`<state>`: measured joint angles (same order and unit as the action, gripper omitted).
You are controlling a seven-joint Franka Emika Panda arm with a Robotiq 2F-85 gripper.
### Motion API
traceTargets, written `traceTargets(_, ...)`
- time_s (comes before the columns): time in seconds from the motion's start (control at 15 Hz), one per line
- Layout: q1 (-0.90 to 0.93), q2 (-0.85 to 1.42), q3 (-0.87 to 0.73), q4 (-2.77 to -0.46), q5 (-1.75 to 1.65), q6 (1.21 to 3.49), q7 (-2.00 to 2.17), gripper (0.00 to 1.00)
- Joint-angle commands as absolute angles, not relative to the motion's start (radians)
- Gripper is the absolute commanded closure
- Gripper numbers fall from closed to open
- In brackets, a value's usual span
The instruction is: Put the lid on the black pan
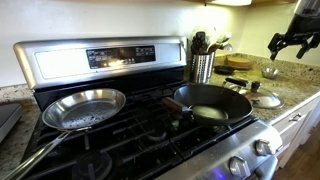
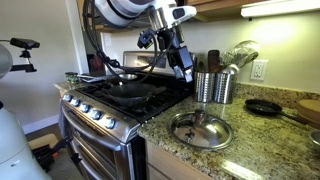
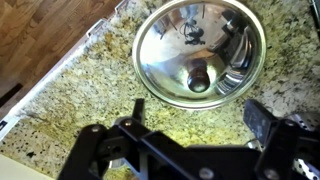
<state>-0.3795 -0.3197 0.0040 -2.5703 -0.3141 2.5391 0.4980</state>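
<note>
The lid (image 3: 190,35) is round and silvery with a small dark knob. It lies on the speckled granite counter, and both exterior views show it (image 1: 265,99) (image 2: 200,131). The black pan (image 1: 207,103) sits on a stove burner on the side nearest the counter; it also shows in an exterior view (image 2: 128,89). My gripper (image 3: 200,112) is open and empty. It hangs in the air above the lid, well clear of it, as both exterior views show (image 1: 293,42) (image 2: 182,60).
A shiny silver pan (image 1: 85,108) sits on another burner. A metal utensil holder (image 2: 213,87) stands at the back of the counter by the wall. A small dark pan (image 2: 265,107), a tan disc (image 2: 308,106) and a small metal bowl (image 1: 270,72) lie further along the counter.
</note>
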Motion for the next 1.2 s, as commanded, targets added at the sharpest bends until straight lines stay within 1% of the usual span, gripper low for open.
traceTargets(0.0,-0.362,-0.315,-0.013,-2.567,-0.321,2.536,0.500,0.00)
traceTargets(0.2,-0.359,-0.322,-0.010,-2.567,-0.320,2.535,0.500,0.00)
traceTargets(0.33,-0.351,-0.286,-0.027,-2.539,-0.307,2.540,0.453,0.00)
traceTargets(0.6,-0.367,-0.177,-0.077,-2.449,-0.317,2.566,0.421,0.00)
traceTargets(1.13,-0.314,0.047,-0.168,-2.338,-0.214,2.673,0.348,0.00)
